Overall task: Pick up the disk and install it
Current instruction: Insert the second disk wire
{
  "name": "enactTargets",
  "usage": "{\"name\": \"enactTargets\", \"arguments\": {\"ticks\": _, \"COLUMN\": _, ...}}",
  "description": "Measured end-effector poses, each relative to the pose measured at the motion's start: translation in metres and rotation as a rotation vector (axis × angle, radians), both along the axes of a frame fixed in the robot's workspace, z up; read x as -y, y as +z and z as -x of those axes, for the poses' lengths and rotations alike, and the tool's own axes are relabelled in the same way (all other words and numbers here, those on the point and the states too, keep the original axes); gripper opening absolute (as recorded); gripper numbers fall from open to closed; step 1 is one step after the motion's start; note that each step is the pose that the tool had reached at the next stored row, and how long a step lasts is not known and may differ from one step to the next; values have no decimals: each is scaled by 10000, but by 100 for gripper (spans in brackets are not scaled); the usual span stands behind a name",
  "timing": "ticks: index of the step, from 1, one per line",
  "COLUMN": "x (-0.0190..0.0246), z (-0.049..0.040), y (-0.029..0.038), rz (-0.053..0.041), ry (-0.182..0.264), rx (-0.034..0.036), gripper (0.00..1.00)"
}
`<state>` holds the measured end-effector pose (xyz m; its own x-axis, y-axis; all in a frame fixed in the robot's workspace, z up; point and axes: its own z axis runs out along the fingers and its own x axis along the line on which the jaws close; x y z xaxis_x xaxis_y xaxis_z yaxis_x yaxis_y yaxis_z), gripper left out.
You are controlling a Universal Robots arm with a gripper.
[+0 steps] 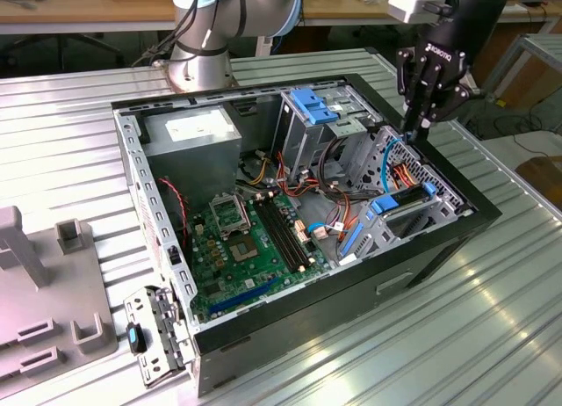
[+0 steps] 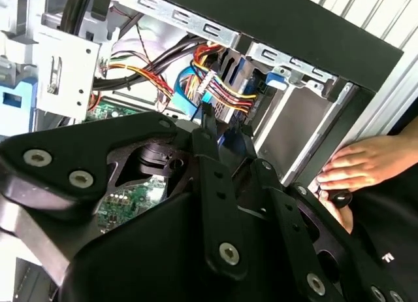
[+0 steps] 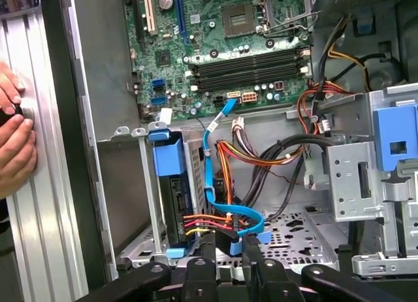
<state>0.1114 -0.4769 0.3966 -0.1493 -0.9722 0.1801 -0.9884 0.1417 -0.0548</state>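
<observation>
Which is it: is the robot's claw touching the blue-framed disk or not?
Apart. In the exterior view the gripper hangs above the case, with cables and metal cage showing between it and the disk.

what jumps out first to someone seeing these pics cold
The open computer case on the metal table draws the eye, its green motherboard laid bare. The black tool hangs at the case's edge on the exterior view's right, above the blue-framed disk sitting in the drive cage among orange and blue cables. In the first wrist view a person's hand rests on the table beside the case.
</observation>
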Motion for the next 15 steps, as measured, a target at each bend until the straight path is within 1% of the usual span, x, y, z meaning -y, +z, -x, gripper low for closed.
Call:
{"name": "enactTargets", "arguments": {"ticks": 4, "x": -8, "z": -10, "y": -18, "rz": 18, "ry": -383, "rx": -18, "gripper": 30}}
{"name": "enactTargets", "arguments": {"ticks": 8, "x": -56, "z": -23, "y": -25, "rz": 40, "ry": -532, "rx": -23, "gripper": 30}}
{"name": "enactTargets", "arguments": {"ticks": 10, "x": -57, "z": -33, "y": -36, "rz": 45, "ry": -554, "rx": -22, "gripper": 30}}
{"name": "enactTargets", "arguments": {"ticks": 11, "x": -57, "z": -36, "y": -44, "rz": 74, "ry": -560, "rx": -22, "gripper": 30}}
{"name": "enactTargets", "arguments": {"ticks": 13, "x": -57, "z": -40, "y": -57, "rz": 204, "ry": -566, "rx": -20, "gripper": 30}}
{"name": "enactTargets", "arguments": {"ticks": 14, "x": -57, "z": -41, "y": -71, "rz": 323, "ry": -567, "rx": -16, "gripper": 30}}
{"name": "enactTargets", "arguments": {"ticks": 15, "x": -58, "z": -42, "y": -79, "rz": 378, "ry": -567, "rx": -14, "gripper": 29}}
